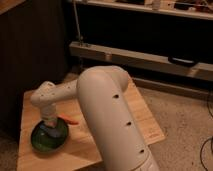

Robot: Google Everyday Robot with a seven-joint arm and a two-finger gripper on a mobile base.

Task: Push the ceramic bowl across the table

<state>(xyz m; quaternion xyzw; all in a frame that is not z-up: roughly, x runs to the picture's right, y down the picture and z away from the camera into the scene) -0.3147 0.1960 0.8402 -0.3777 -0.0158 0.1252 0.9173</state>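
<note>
The ceramic bowl point(49, 138) is a shallow dark-green glossy dish at the front left of the wooden table point(30, 107). A blue-grey piece lies inside it, partly under the gripper. My gripper point(49, 125) hangs from the white arm's wrist and reaches down into the bowl at its far rim. The thick white arm point(112, 120) fills the middle of the view and hides much of the table.
A small orange thing point(69, 120) lies on the table just right of the bowl. A dark cabinet stands behind the table at the left. A long grey shelf rail point(145, 57) runs along the back. Speckled floor lies to the right.
</note>
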